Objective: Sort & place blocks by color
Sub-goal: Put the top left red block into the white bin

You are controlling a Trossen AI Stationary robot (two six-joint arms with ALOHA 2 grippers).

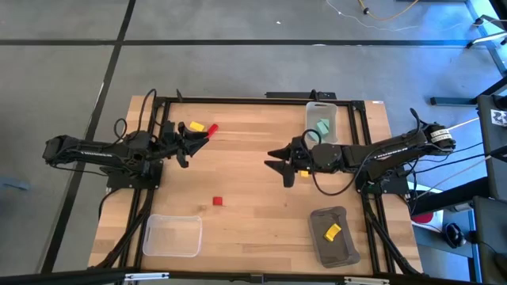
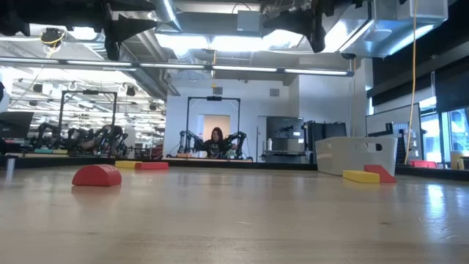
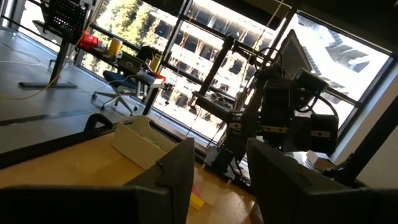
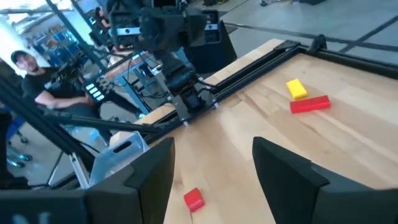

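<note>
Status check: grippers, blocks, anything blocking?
Left gripper and right gripper both open, empty. Red cube loose mid-table; yellow block and red bar beside left gripper. Nothing blocking.

No readable text, labels, brand names, numbers or signs appear in any of the four views. Faint pale lettering runs along the upper link of each robot arm in the overhead view, but it is too small to make out. A small black-and-white patterned marker sits at the far right edge there, carrying no legible characters.
</note>
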